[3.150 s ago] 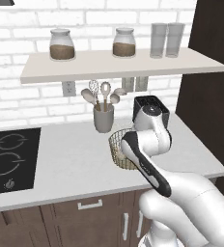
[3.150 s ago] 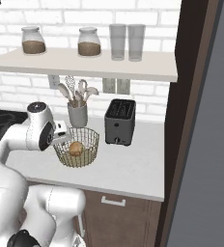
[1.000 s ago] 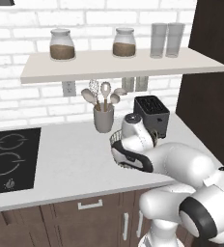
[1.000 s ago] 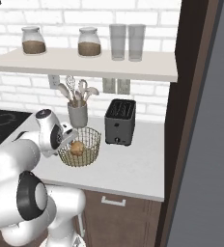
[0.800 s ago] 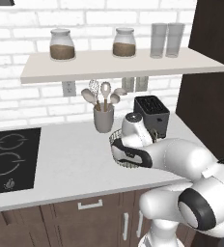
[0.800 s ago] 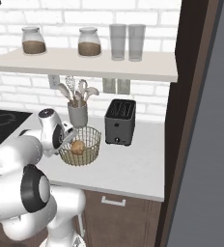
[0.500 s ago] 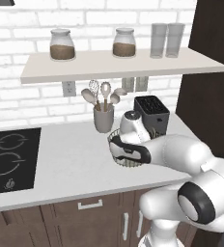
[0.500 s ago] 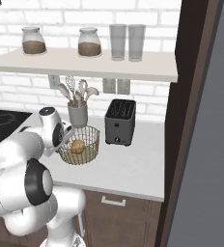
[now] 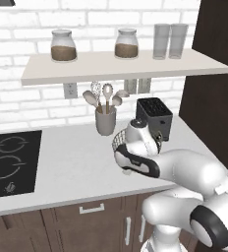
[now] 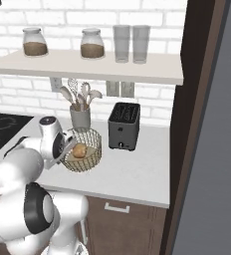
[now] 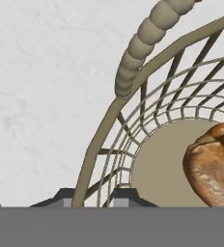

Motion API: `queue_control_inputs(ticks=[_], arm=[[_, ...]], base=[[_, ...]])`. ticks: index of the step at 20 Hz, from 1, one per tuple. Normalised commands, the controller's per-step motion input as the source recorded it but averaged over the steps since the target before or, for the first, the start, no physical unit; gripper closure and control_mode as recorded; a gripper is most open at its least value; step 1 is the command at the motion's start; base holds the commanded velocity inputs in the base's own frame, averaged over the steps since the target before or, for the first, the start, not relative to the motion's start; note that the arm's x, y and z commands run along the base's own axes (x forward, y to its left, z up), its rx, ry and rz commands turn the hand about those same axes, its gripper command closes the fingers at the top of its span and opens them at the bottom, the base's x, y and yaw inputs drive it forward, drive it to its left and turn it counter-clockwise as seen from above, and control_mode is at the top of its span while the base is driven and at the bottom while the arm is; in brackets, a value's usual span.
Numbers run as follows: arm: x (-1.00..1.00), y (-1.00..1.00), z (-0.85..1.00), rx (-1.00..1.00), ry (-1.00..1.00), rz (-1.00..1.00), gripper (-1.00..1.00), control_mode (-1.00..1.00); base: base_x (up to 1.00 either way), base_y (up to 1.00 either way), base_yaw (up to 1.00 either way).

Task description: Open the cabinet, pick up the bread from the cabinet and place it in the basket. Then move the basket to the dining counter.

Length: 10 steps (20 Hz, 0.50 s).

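Observation:
The tan wire basket (image 10: 91, 160) stands on the white worktop, in front of the utensil cup. The golden-brown bread (image 10: 79, 150) lies inside it on the solid base. My gripper (image 10: 66, 148) is at the basket's left rim, pointing down. In the hand view the beaded rim (image 11: 133, 82) runs down between my two fingertips (image 11: 64, 197), and my gripper (image 11: 95, 198) is open around it, with the bread (image 11: 215, 164) at the right. From the left base view my hand hides most of the basket (image 9: 117, 142). The cabinet shelf (image 9: 126, 66) hangs above. The dining counter is out of view.
A grey utensil cup (image 10: 80, 117) and a black toaster (image 10: 124, 127) stand just behind the basket. The shelf carries two jars (image 9: 63, 46) and two glasses (image 9: 170, 41). A black cooktop (image 9: 10, 162) lies at the left. A dark tall panel (image 10: 197, 124) bounds the right.
The fingers are still apart around the basket's rim. The hand has settled a little lower at the rim; the basket has tipped, and the bread has shifted with it.

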Motion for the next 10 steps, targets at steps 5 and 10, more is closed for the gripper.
queue_control_inputs(ticks=[5,10], arm=[[0.03,0.0,0.32,0.0,0.0,0.03,1.0,-1.0],[-0.34,0.0,0.78,0.0,0.02,0.09,1.0,-1.0]], base=[[0.0,0.0,0.0],[0.0,0.0,0.0]])
